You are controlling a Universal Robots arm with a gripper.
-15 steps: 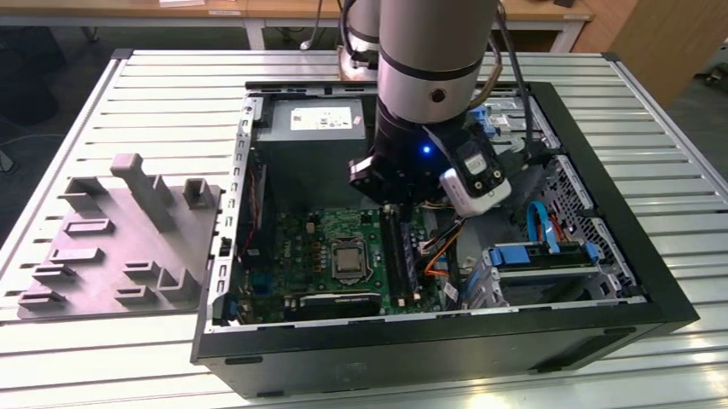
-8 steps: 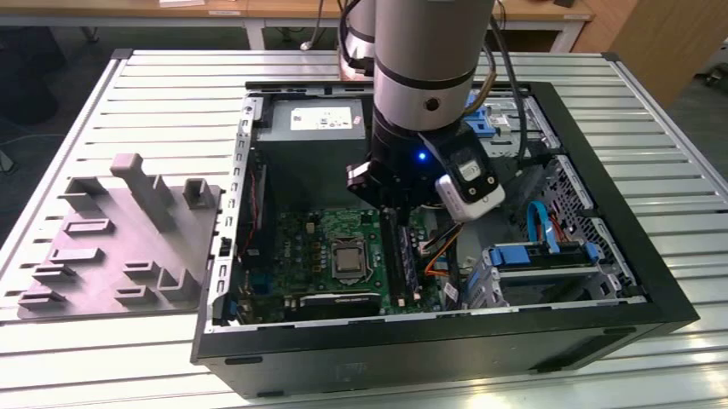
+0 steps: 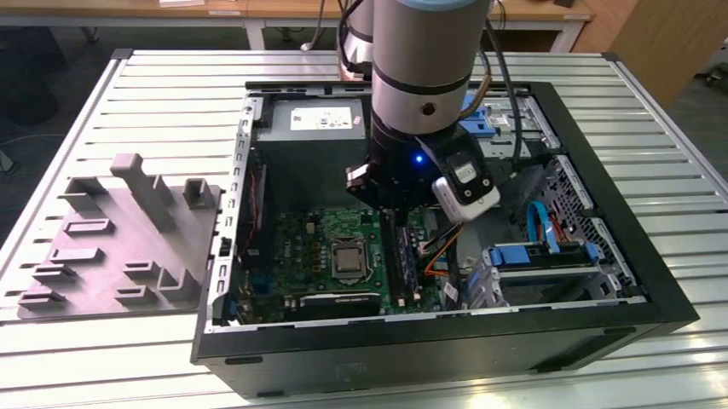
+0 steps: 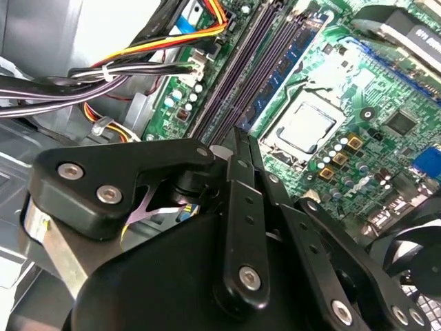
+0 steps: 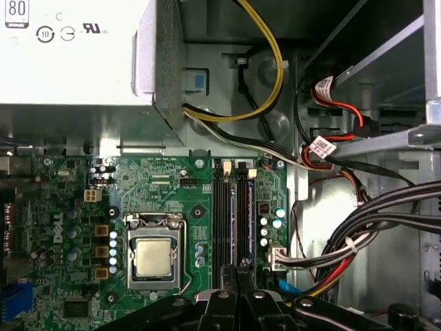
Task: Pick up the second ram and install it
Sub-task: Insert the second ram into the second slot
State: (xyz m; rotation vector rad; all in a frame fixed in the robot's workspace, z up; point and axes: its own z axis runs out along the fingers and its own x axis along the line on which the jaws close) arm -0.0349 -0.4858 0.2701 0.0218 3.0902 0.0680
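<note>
Cramped case (image 3: 637, 281), fingers (image 4: 240, 179) closed, empty, just above slot strips (image 4: 241, 76), cables (image 4: 103, 76) alongside.

Gripper (image 5: 237, 269) over green motherboard (image 5: 172, 183)

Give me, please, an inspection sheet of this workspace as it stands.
Surface: slatted metal table carrying the open case.
Job's things: blue ram standing among the slots beside the processor; whether it is fully seated cannot be told.
Clutter: grey fixture at the exterior view's left.
End effector: low in the case, over the slots' end.
Cables: black, yellow and red bundles beside the board.
Surroundings: desk behind the table.
</note>
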